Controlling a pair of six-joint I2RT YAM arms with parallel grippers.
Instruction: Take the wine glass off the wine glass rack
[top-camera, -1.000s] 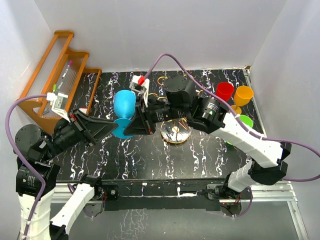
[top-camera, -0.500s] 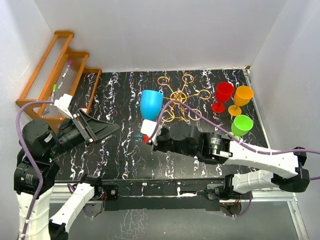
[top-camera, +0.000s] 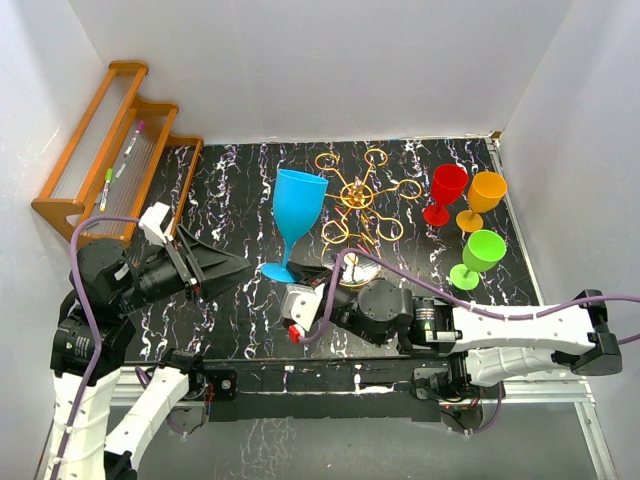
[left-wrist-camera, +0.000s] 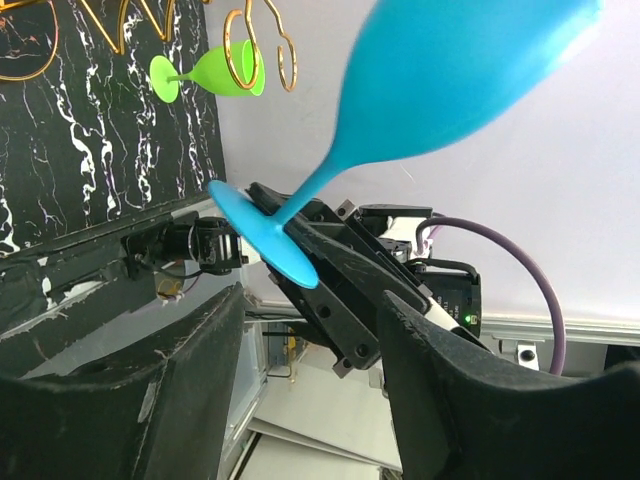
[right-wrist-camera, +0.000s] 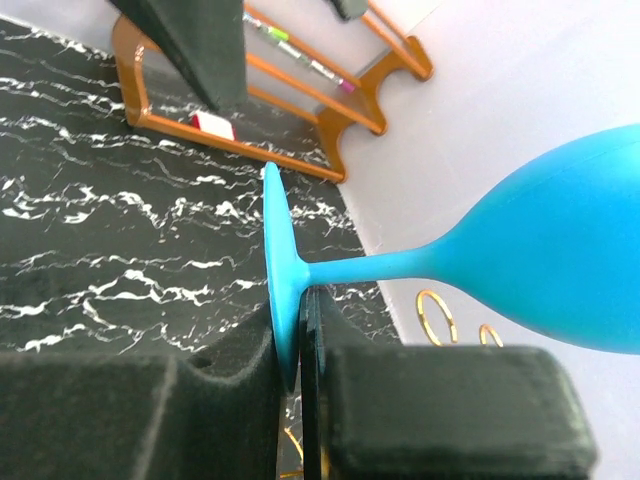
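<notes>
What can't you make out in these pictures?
Glass rim: cut off by the frame edge in both wrist views.
Rack base: top view, partly behind the right arm.

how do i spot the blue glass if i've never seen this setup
Above the table, look just left of the gold rack. The blue glass is tilted there, its foot pinched by the right gripper. It alone is blue; the red glass, orange glass and green glass cluster at the right edge.
</notes>
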